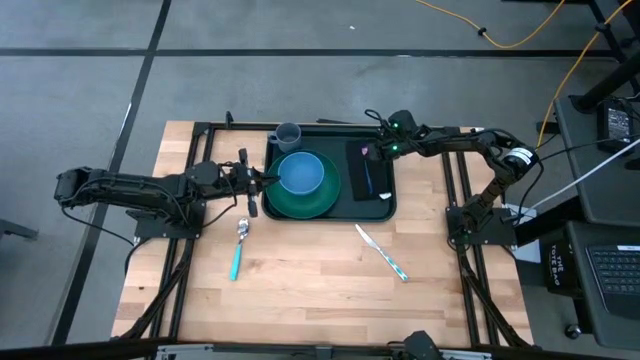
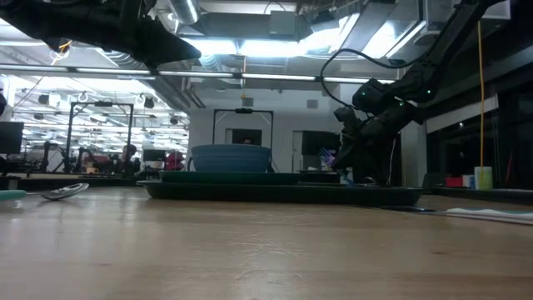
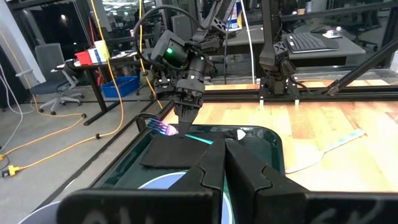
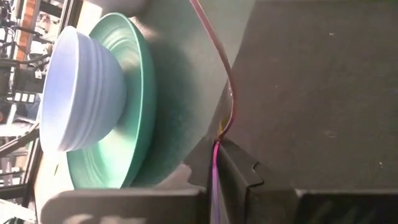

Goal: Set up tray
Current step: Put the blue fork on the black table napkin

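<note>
While right gripper (image 1: 372,152) pinches a fork (image 3: 160,127) over tray (image 1: 385,212) — left gripper (image 1: 262,181) closed, high above the bowl.

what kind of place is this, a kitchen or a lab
Likely a robotics lab or workshop, not a kitchen: a wooden table on a metal frame, a yellow cable across the floor, and office chairs and desks behind.

In the low view the tray (image 2: 283,192) shows only as a thin edge-on strip, its floor hidden. The plate (image 4: 134,93) is partly hidden by the bowl in the right wrist view. The left gripper (image 3: 225,163) blocks the near part of the bowl (image 3: 163,182) in the left wrist view.
</note>
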Robot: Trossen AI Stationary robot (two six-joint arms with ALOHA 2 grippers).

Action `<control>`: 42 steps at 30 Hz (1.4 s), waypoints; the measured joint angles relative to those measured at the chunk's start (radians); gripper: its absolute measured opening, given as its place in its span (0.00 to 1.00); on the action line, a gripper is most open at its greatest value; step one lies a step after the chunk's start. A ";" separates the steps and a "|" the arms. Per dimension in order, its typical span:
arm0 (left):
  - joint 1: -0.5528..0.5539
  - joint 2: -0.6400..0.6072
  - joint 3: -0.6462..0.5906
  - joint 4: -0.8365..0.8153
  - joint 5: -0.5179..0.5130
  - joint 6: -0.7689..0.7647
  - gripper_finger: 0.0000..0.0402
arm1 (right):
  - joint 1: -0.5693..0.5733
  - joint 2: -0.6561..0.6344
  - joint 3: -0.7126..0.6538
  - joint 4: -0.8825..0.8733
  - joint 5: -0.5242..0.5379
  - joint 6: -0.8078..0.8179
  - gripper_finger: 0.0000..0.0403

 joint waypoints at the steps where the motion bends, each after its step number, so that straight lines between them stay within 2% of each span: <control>1: 0.000 0.000 0.000 0.000 0.000 0.000 0.02 | 0.000 0.000 0.000 0.000 0.002 -0.001 0.06; 8: 0.000 0.000 0.000 0.000 0.000 0.000 0.01 | 0.000 0.000 0.000 0.000 0.024 -0.003 0.10; 20: 0.000 0.000 0.000 0.000 0.000 0.000 0.01 | -0.001 0.000 0.000 0.017 0.027 -0.005 0.10; 26: 0.000 0.000 0.000 0.000 0.000 0.000 0.02 | 0.002 0.000 0.034 0.015 0.038 -0.057 0.10; 30: 0.000 0.000 0.000 0.000 0.000 0.000 0.02 | 0.029 0.000 0.085 -0.073 0.135 -0.108 0.10; 34: 0.000 0.000 0.000 0.000 0.000 0.000 0.01 | 0.084 0.000 0.172 -0.287 0.310 -0.209 0.10; 37: 0.000 0.000 0.000 0.000 0.000 0.000 0.01 | 0.131 0.000 0.223 -0.378 0.412 -0.236 0.10; 42: 0.000 0.000 0.000 0.000 0.000 0.000 0.02 | 0.196 0.000 0.248 -0.389 0.443 -0.233 0.10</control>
